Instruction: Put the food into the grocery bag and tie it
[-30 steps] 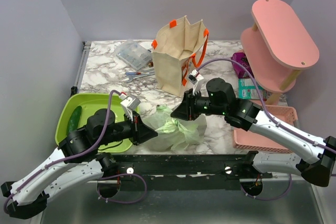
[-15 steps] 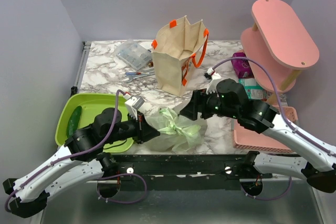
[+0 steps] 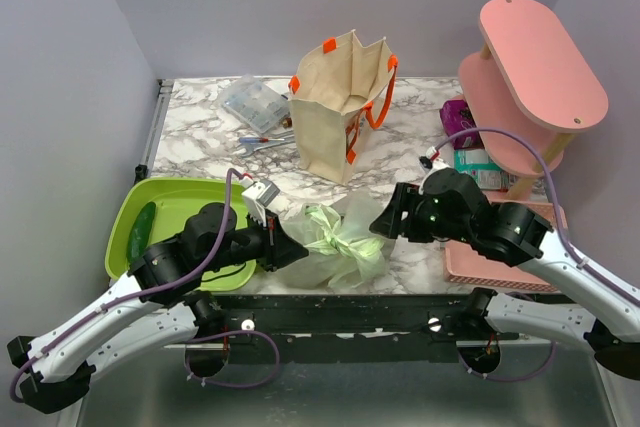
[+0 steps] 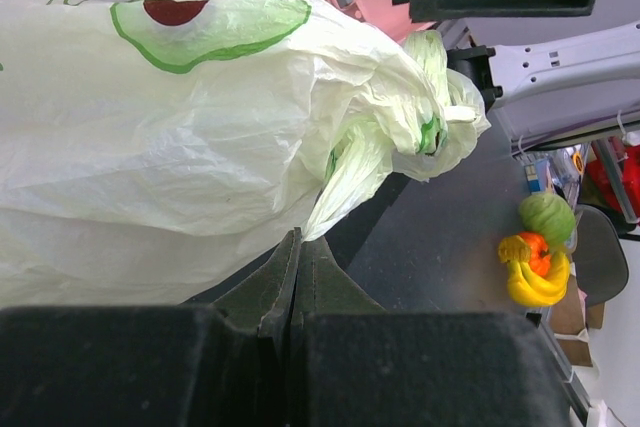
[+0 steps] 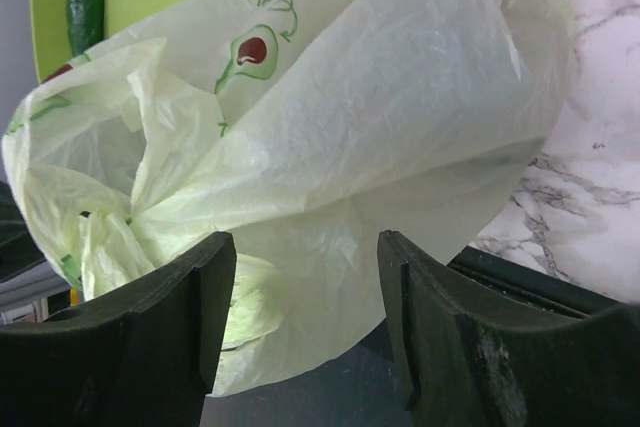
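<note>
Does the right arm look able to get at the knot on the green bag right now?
Probably yes: the right gripper is open, facing the grocery bag, and nothing sits between it and the knot.

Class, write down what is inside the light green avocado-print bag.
Nothing inside shows: the bag is gathered into a knot, and its crinkled plastic hides any contents.

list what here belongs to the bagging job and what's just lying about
Job: grocery bag, already knotted; left hand, shut on its tail; right hand, open.
Lying about: beige tote; pink shelf; pink basket; green tray; cucumber; clear box.
</note>
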`<control>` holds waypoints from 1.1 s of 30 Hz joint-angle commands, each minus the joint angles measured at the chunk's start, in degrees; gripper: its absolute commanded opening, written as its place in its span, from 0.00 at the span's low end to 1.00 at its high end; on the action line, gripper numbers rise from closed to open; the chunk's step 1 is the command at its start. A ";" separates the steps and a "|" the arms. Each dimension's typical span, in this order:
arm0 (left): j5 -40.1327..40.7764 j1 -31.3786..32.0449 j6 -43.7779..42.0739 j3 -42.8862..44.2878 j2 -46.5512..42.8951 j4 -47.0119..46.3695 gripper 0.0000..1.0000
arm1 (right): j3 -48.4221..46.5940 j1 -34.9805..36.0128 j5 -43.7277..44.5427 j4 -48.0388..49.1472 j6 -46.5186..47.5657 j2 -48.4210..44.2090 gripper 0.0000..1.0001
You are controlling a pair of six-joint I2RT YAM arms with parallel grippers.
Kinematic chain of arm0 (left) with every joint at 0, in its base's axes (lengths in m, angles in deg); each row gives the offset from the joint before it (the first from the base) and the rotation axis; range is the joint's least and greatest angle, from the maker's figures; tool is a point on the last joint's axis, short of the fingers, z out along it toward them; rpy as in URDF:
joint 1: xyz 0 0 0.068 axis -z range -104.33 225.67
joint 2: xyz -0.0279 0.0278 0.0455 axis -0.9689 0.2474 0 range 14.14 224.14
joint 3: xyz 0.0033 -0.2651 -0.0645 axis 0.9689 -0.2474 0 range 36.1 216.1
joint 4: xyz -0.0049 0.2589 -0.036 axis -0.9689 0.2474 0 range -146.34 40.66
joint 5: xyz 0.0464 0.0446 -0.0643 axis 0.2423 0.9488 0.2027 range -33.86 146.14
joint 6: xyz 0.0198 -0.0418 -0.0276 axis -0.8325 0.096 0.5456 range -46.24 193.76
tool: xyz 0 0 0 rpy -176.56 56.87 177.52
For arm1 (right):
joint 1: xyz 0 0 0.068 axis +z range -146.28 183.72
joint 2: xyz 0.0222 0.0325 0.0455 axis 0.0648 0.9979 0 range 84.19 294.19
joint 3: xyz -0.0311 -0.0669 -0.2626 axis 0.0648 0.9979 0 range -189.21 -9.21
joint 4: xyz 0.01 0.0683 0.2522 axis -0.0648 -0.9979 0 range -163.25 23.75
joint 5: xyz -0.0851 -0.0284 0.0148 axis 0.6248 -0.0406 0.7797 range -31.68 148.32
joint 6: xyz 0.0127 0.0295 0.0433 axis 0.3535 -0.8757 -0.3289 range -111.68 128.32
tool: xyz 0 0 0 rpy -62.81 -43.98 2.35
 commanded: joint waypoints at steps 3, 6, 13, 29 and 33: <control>0.24 0.17 -0.02 0.48 -0.11 -0.81 0.00 | 4.03 0.41 -5.86 3.51 -3.39 1.48 0.62; 0.36 0.19 0.05 0.33 -0.34 -0.66 0.00 | 4.40 0.41 -8.02 5.14 -3.44 2.46 0.59; 0.72 0.19 -0.08 0.14 -0.74 -0.49 0.00 | 3.70 0.42 -8.41 5.56 -3.49 2.53 0.41; 1.55 0.19 -1.28 0.95 -0.84 0.82 0.00 | 0.19 0.41 -9.79 -0.01 -3.21 2.29 0.60; 1.55 0.19 -1.38 0.84 -0.75 0.53 0.00 | 0.15 0.41 -9.44 -1.02 -3.30 1.34 0.59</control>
